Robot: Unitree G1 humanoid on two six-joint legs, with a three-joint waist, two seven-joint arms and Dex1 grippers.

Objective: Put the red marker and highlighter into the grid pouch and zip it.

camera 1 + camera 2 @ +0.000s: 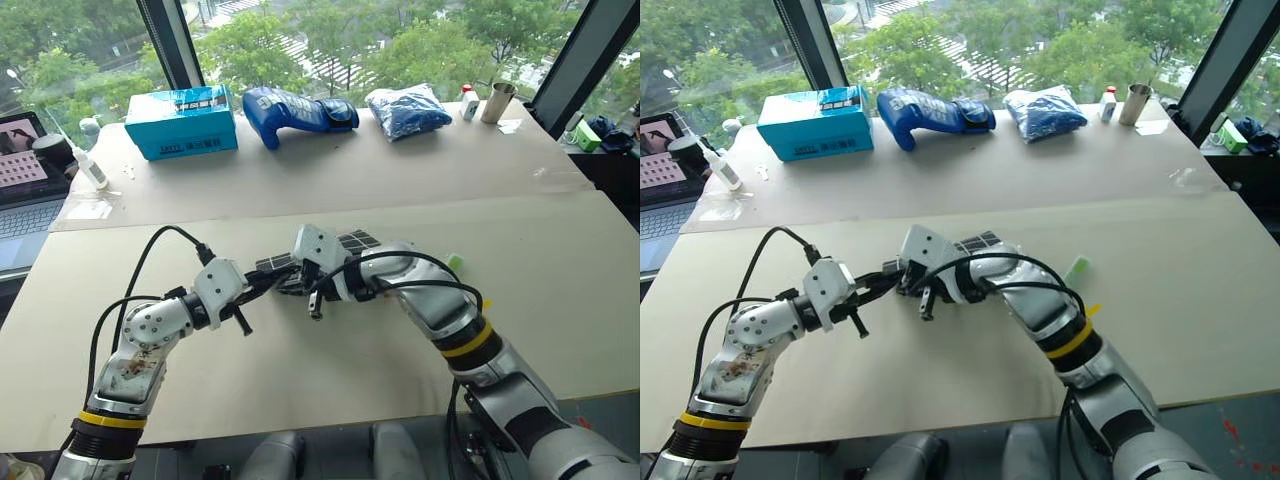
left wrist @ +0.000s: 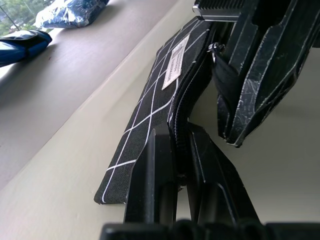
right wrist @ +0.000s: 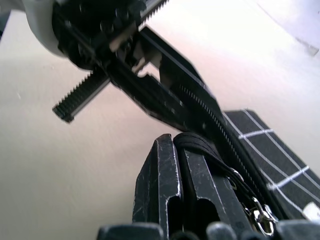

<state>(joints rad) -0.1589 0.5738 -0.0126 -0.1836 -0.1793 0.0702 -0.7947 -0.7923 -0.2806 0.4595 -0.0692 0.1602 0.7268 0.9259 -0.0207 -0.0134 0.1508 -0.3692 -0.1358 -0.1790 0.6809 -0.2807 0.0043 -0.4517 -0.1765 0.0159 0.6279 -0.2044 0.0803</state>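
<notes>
Both arms reach in over the table [image 1: 330,360] and meet just above its middle. The left gripper [image 1: 268,281] points roughly level toward the right, its two black fingers [image 2: 150,175] pinched tight on the zip edge of the grid pouch [image 2: 155,105]. The right gripper [image 1: 293,285] comes in from the opposite side, wrist bent sharply inward and tilted down (nearly nose to nose with the left), fingers [image 3: 160,185] clamped on the pouch's black wrist strap [image 3: 212,157].

- My grid pouch [image 2: 150,107]: black, white grid lines, white label
- highlighter [image 1: 455,262]: lime green
- box [image 1: 182,121]: teal
- glove [image 1: 298,112]: blue
- My fingers [image 2: 150,185]: black
</notes>
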